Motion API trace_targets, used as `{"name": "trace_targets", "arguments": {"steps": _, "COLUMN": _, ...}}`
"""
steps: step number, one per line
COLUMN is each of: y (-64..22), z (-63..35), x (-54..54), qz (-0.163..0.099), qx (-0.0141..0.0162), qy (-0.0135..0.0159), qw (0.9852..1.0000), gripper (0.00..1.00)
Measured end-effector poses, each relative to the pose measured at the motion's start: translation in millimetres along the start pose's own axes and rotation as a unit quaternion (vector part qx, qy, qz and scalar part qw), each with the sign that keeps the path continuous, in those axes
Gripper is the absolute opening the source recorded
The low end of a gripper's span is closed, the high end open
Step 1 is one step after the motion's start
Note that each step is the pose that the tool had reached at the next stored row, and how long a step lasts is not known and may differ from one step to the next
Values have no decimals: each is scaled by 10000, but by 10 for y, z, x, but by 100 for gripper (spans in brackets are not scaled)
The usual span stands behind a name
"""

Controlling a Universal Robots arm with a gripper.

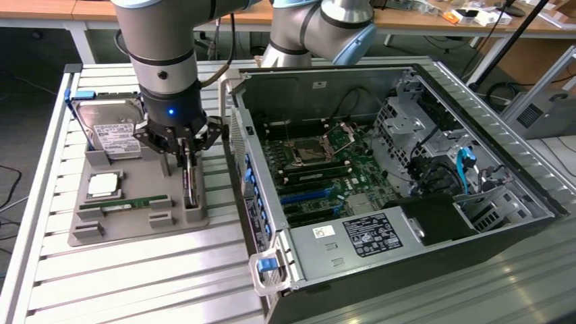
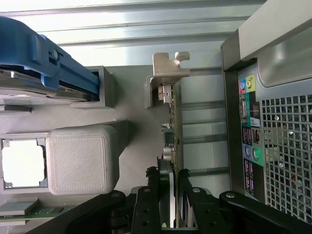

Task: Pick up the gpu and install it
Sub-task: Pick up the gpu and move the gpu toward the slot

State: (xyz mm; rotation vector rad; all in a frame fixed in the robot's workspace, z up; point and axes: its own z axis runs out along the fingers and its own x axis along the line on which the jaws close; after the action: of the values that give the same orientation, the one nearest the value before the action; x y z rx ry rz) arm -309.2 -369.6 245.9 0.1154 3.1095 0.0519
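Observation:
The gpu (image 1: 189, 183) is a thin dark card standing on edge in a slot of the grey holder tray (image 1: 135, 226), at the exterior view's left of the open computer case (image 1: 387, 169). My gripper (image 1: 185, 160) comes down on it from above, and its black fingers are shut on the card's upper edge. In the wrist view the gpu (image 2: 171, 122) runs away from the gripper (image 2: 171, 197), with its silvery bracket (image 2: 168, 68) at the far end. The card still sits in the tray. Blue expansion slots (image 1: 301, 196) show on the motherboard inside the case.
The tray also holds a hard drive (image 1: 112, 131) with a blue handle (image 2: 44, 63), a processor chip (image 1: 104, 183) and a green RAM stick (image 1: 126, 202). The case's rear panel (image 2: 273, 146) stands close beside the card. A power supply (image 1: 378, 236) fills the case's near end.

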Motion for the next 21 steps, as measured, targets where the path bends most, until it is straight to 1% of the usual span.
{"name": "trace_targets", "arguments": {"steps": 21, "y": 0, "z": -13, "x": -1, "qz": 0, "qx": -1, "qy": -1, "qw": 10000, "gripper": 27}}
